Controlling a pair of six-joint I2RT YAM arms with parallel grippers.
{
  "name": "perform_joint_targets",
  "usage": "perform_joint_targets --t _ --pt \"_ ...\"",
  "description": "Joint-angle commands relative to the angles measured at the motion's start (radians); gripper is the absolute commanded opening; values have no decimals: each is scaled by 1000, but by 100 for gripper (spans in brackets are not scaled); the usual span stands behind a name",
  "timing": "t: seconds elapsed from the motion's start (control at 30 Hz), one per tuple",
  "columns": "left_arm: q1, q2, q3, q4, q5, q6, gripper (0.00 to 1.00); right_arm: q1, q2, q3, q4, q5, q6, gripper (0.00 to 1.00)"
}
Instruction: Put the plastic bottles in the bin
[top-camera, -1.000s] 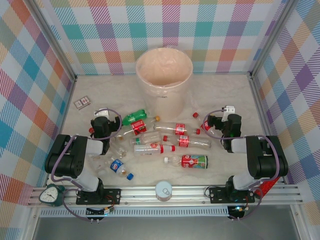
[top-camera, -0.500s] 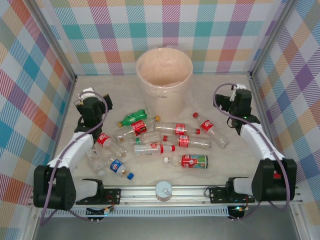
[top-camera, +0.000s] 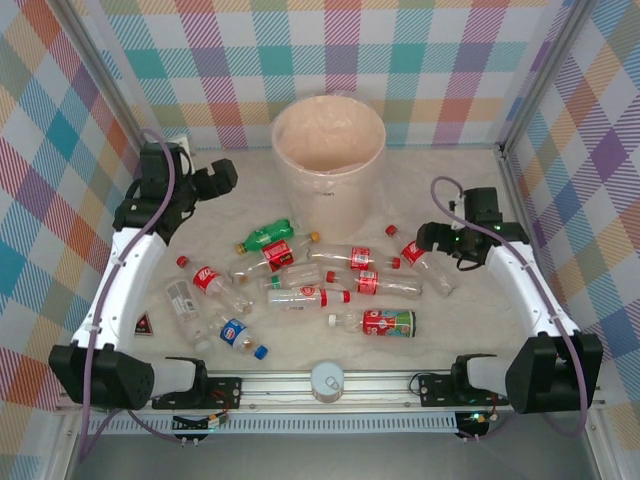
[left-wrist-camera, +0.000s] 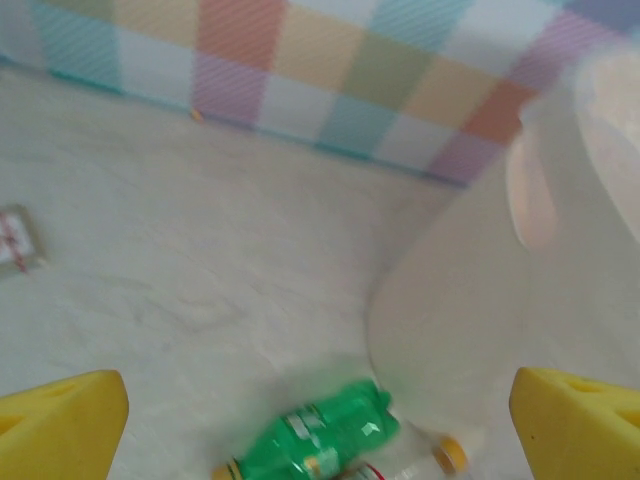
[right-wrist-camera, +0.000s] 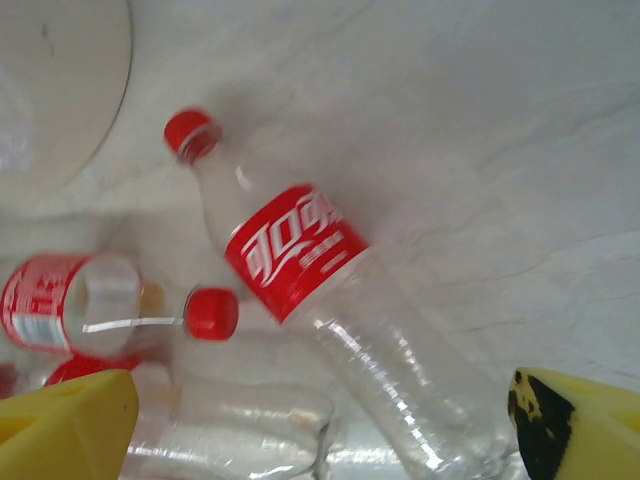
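Right wrist view: red-label bottle (right-wrist-camera: 300, 260) lies below right hand (right-wrist-camera: 320, 420)

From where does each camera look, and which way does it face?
Top external: above and behind the arm bases, facing down and forward over the pale table; both arms show.
Left wrist: faces the back wall, seeing a green plastic bottle and the large round cream plastic bin; yellow jaws at lower corners.
Right wrist: faces down at a clear plastic bottle with red label and cap; yellow jaws at lower corners.
Shared: top external and left wrist both show the green bottle near the bin.
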Motion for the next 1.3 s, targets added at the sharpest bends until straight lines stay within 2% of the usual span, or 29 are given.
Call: perform_joint_targets --t 0.0,0.1,0.2,0.43,0.53,0.63,0.77,0.9,1.03,1.27 --pt "8 38 68 -115 237 -52 96 41 94 8 -75 4 -63 95" --pt "6 59 75 -23 337 -157 94 56 189 32 -68 32 -70 95" --pt "2 83 95 35 362 -225 91 63 270 63 -44 54 -63 92" --pt "-44 190 152 128 455 -276 89 85 437 154 -11 88 -67 90" --pt "-73 228 170 146 455 -283 88 88 479 177 0 85 -74 90" --pt "-78 260 174 168 430 -315 88 87 507 192 0 85 -83 89" --pt "-88 309 185 224 455 -369 88 87 519 187 4 112 -87 84" --pt "-103 350 224 200 447 -365 88 87 534 182 8 121 -86 80" --pt "-119 380 244 173 436 -341 87 87 555 182 23 126 -82 72" --pt "-130 387 238 163 439 -312 87 84 506 194 14 139 -58 60"
